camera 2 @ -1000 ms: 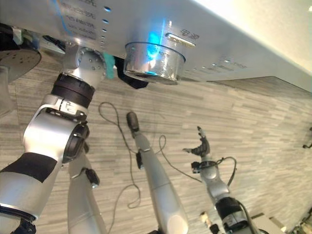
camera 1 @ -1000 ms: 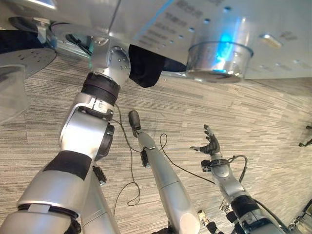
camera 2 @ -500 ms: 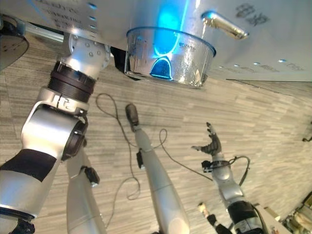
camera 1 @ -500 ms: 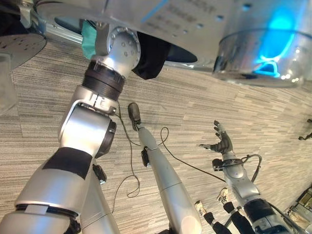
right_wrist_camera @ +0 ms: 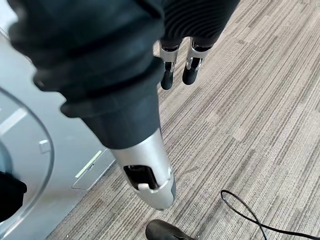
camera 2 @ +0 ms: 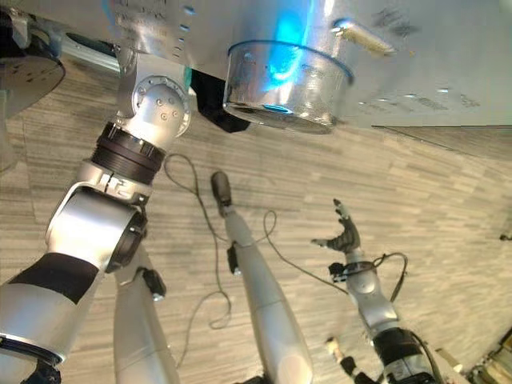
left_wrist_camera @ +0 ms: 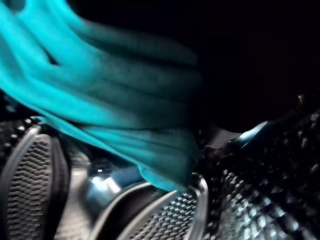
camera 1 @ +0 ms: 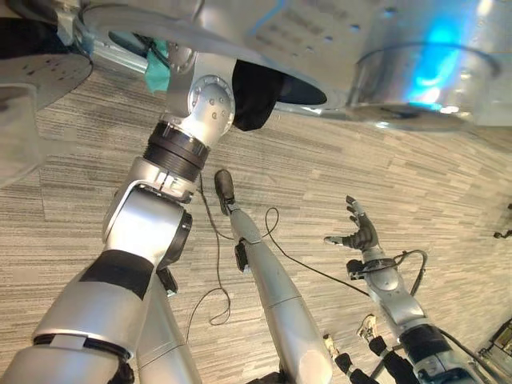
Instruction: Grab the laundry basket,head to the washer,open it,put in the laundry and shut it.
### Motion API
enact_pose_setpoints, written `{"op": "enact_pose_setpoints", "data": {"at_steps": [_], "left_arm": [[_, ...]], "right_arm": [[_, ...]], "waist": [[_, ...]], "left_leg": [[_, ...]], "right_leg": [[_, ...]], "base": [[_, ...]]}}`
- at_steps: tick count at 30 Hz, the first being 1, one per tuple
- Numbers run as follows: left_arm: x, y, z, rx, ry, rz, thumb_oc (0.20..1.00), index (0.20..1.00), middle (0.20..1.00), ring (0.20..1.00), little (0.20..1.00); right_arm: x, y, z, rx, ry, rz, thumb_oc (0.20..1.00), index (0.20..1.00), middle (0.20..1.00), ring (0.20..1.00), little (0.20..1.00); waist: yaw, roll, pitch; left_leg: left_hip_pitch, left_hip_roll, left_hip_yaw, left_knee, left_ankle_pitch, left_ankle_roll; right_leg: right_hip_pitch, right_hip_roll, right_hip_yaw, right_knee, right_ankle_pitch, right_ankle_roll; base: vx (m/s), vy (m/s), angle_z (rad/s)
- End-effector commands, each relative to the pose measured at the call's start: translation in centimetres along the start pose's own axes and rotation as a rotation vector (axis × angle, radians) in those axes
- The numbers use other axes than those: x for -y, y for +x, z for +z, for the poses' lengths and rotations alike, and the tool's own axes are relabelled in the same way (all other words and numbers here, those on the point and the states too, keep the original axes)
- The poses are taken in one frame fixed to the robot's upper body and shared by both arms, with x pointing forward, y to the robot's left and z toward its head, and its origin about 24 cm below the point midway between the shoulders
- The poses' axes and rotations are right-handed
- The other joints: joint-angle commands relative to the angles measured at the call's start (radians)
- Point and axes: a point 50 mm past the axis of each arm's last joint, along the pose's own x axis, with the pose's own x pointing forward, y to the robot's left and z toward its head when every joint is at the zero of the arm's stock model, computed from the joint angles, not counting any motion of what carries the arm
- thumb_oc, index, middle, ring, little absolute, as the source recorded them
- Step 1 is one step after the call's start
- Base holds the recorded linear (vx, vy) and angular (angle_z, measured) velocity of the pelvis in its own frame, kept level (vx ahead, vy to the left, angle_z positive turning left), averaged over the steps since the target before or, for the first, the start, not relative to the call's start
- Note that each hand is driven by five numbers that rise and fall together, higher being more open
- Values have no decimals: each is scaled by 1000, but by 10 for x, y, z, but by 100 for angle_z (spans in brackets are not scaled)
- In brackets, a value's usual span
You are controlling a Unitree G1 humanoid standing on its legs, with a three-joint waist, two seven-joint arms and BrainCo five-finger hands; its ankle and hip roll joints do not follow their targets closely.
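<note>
teal cloth (left_wrist_camera: 115, 110) sits inside the washer (camera 1: 240, 24) drum, left arm reaching in, can't tell its fingers | right hand (camera 1: 360, 234) hangs spread over the floor (camera 1: 448, 184), well off right, holding nothing

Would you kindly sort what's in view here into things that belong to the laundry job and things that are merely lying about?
Part of the job:
washer
its drum
teal cloth
dark garment at the washer's opening
left arm reaching into the opening

Just there:
right hand, open, over the carpet floor
</note>
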Motion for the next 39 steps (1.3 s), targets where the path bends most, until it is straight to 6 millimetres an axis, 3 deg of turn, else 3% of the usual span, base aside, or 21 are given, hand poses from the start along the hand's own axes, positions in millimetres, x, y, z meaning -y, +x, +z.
{"op": "enact_pose_setpoints", "data": {"at_steps": [1,5,12,14,17,21,25,30,37,39], "left_arm": [[120,-55,8,125,-138,-554,200,200,200,200,200],[106,-48,-5,81,-15,-523,200,200,200,200,200],[104,-33,8,132,73,-504,200,200,200,200,200],[88,-27,4,109,146,-471,200,200,200,200,200],[81,-27,-2,84,173,-460,200,200,200,200,200],[33,-28,-44,-91,346,-359,200,200,200,200,200],[14,-43,-68,-185,373,-331,200,200,200,200,200],[7,-51,-86,-249,451,-313,200,200,200,200,200],[14,-46,-83,-239,377,-246,200,200,200,200,200],[25,-44,-81,-222,353,-225,200,200,200,200,200]], "right_arm": [[2,-40,-51,-169,-128,60,1000,1000,1000,1000,1000],[-10,-45,-61,-215,-118,104,1000,1000,1000,1000,1000],[-15,-38,-51,-173,-133,98,1000,1000,1000,1000,1000],[-1,-22,-14,-30,-103,60,1000,1000,1000,1000,1000],[3,-29,-10,-5,-103,67,1000,1000,1000,1000,1000],[2,-40,-25,-71,-180,123,1000,1000,1000,1000,1000],[1,-45,-39,-139,-195,141,1000,1000,1000,1000,1000],[11,-44,-38,-140,-185,126,1000,1000,1000,1000,1000],[22,-36,-13,-39,-154,60,1000,1000,1000,1000,1000],[24,-36,-10,-25,-128,40,1000,1000,1000,1000,1000]], "waist": [[-10,65,-227],[-13,45,-247],[-3,54,-243],[1,54,-237],[0,55,-238],[2,35,-234],[-5,6,-239],[-15,-16,-242],[-33,-25,-246],[-45,-33,-244]], "left_leg": [[-2,190,-6,269,-322,-85],[-19,201,-22,336,-356,-72],[-132,193,-48,509,-432,-16],[-181,184,-59,593,-470,15],[-200,180,-63,631,-486,24],[-181,156,-62,711,-539,60],[-133,158,-50,757,-576,81],[-97,158,-39,786,-613,87],[-88,176,-12,764,-613,83],[-95,184,-14,761,-611,81]], "right_leg": [[-93,16,-64,127,-141,12],[-104,24,-80,197,-162,3],[-190,29,-60,321,-185,6],[-228,24,-56,380,-199,8],[-243,22,-52,406,-209,9],[-244,-7,-34,506,-250,0],[-221,-14,-15,567,-284,-13],[-200,-24,1,591,-310,-26],[-219,2,10,565,-294,-26],[-228,9,9,557,-291,-26]], "base": [[-31,-66,3],[-66,-24,-1],[-64,69,-11],[-29,108,-19],[2,75,-22],[31,159,8],[25,80,6],[-3,8,2],[-3,-38,-3],[3,-100,-23]]}}
